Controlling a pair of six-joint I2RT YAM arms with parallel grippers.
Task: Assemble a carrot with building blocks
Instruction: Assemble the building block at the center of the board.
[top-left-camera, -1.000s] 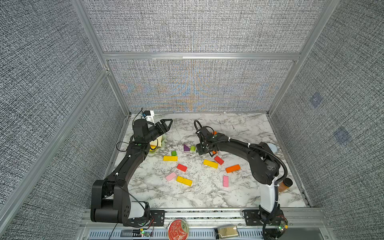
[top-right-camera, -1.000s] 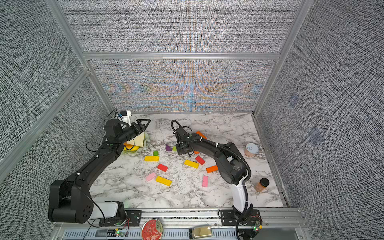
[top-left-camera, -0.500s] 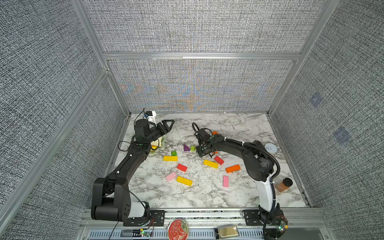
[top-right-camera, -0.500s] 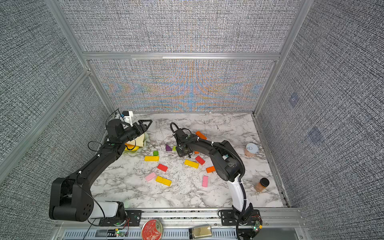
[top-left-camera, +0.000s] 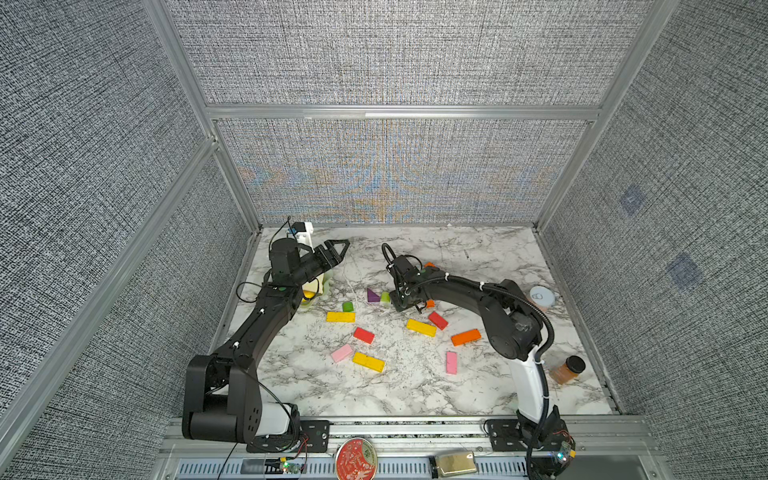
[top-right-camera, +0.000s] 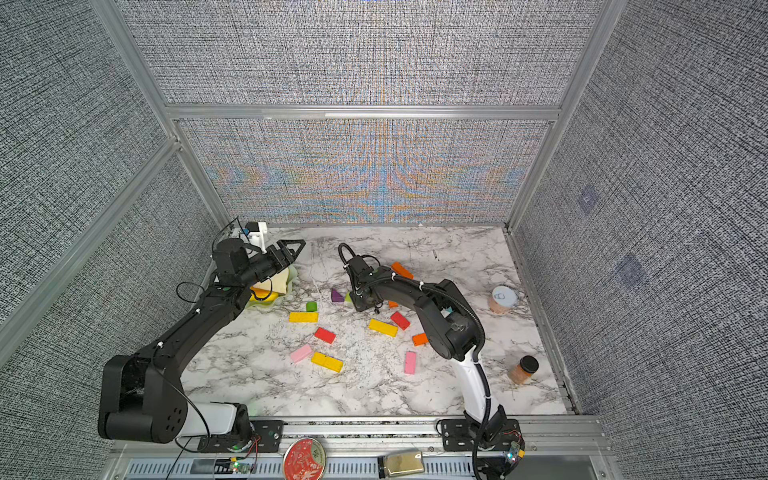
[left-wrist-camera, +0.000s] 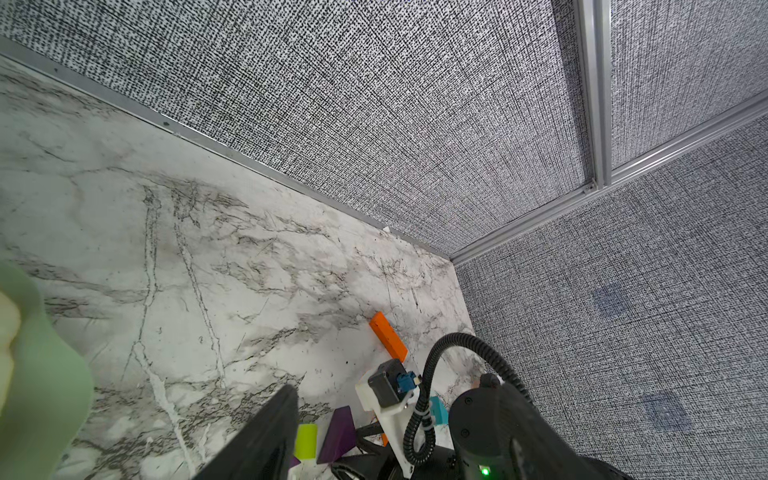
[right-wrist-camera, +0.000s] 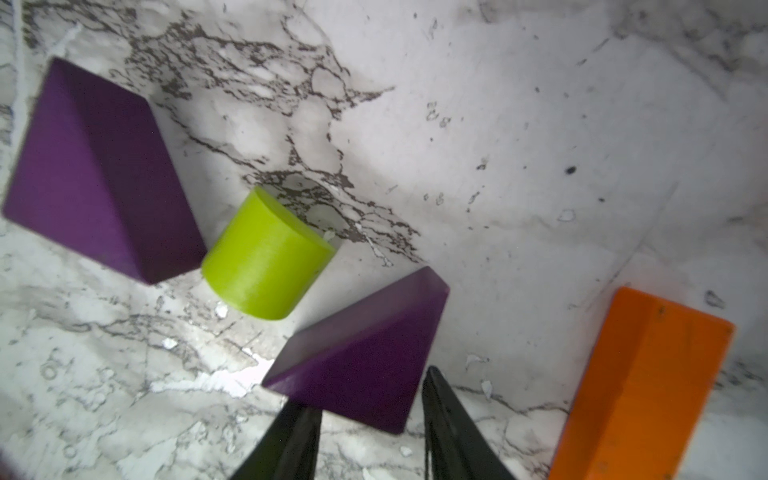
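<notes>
1. Narrowing my right gripper (right-wrist-camera: 365, 388) is the change. Over the last second its jaws have drawn in, and they now stand close on either side of a purple triangle (right-wrist-camera: 361, 353). I cannot tell whether the pads bite yet.
2. That triangle lies on the marble at the far middle, between the lime green stub (right-wrist-camera: 266, 257) on its left and an orange bar (right-wrist-camera: 640, 386) on its right. Both top views hide it beneath my wrist.
3. My right elbow has swung leftward, clearing the amber jar (top-left-camera: 567, 370). No block has shifted.
4. My left gripper (top-left-camera: 337, 250) hangs open and empty near the plate (top-right-camera: 293, 275) at the far left.
5. I judge this an early pick, since nothing is joined and the bars and stubs lie scattered.
</notes>
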